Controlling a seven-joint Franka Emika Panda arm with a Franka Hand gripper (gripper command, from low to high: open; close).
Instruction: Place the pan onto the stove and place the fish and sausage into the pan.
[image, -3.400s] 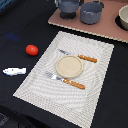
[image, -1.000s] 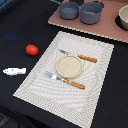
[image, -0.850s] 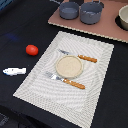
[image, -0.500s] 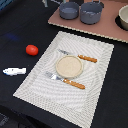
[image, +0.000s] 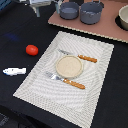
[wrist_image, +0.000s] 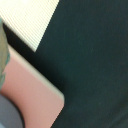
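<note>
Exterior view: a flat pinkish-brown rectangular stove (image: 102, 29) lies along the far edge of the dark table (image: 117, 95). On it stand a small round blue-grey pan (image: 69, 10) and, just beside it toward the exterior view's right, a larger, taller grey pot (image: 91, 12); a black round burner disc (image: 123, 19) shows at the frame's right edge. Near the middle of the table lies a pale woven rectangular placemat (image: 47, 87) bearing a round beige plate (image: 68, 66) between an orange-handled fork (image: 67, 81) and an orange-handled knife (image: 80, 56). Off the placemat, toward the exterior view's left, rest the small bright red roundish sausage (image: 32, 49) and, nearer the camera, the small white fish (image: 14, 71), both on the table and apart from the pan. The tool (image: 36, 6) appears at the upper left; it is open. Wrist view: blurred dark table, a stove corner (wrist_image: 35, 95) and a placemat corner (wrist_image: 32, 20); one of the tool's fingers shows at the left edge.
</note>
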